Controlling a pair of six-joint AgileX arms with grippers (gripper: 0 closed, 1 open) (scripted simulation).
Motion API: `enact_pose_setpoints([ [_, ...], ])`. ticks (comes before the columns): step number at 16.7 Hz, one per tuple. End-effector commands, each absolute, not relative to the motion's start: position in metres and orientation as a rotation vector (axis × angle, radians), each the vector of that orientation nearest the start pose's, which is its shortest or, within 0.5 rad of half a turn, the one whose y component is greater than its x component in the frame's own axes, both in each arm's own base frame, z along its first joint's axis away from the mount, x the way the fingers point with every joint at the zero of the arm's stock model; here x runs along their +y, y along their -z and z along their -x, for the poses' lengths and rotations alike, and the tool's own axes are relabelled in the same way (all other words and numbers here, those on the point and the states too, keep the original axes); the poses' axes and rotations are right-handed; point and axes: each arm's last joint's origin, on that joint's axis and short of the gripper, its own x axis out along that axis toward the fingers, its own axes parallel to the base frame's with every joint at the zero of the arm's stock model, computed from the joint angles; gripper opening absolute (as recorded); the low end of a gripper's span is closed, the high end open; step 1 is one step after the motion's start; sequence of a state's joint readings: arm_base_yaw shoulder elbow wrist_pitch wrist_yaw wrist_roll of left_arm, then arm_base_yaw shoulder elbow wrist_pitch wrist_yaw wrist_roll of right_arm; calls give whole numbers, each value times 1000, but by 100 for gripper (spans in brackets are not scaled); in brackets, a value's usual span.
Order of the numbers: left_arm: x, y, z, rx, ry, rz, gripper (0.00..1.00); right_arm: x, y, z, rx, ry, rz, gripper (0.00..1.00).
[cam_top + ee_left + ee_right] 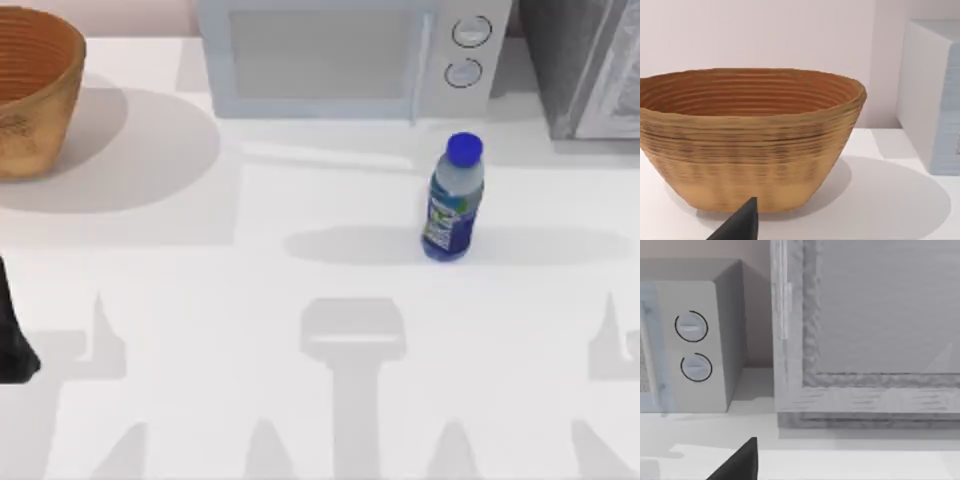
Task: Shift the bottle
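The bottle (pixel 455 200) stands upright on the white table, right of centre and just in front of the microwave's control panel. It is small and clear, with a bright blue cap and a blue-and-green label. My left arm (pixel 12 340) shows as a dark shape at the table's left edge, far from the bottle. A dark tip of my left gripper (pixel 740 225) points towards the wicker basket. A dark tip of my right gripper (pixel 740 462) faces the gap between the microwave and a grey cabinet. Neither gripper holds anything that I can see.
A white microwave (pixel 340 60) stands at the back centre, two round knobs (pixel 692 345) on its right side. A wicker basket (pixel 30 90) sits at the back left. A grey cabinet (pixel 585 65) occupies the back right corner. The bottle's shadow lies on the table beside it.
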State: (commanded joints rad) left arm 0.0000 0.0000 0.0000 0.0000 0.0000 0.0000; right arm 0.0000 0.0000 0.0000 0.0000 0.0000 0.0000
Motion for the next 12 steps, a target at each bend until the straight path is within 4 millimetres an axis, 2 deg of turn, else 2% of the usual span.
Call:
enact_pose_setpoints([
  [4, -2, -163, -107, -2, 10, 1, 100, -1, -160, -106, 0, 0, 0, 100],
  [7, -7, -175, -113, -6, 55, 3, 100, -1, -160, -106, 0, 0, 0, 100],
  [12, -26, -201, -144, 2, 186, 7, 100, -1, -160, -106, 0, 0, 0, 100],
])
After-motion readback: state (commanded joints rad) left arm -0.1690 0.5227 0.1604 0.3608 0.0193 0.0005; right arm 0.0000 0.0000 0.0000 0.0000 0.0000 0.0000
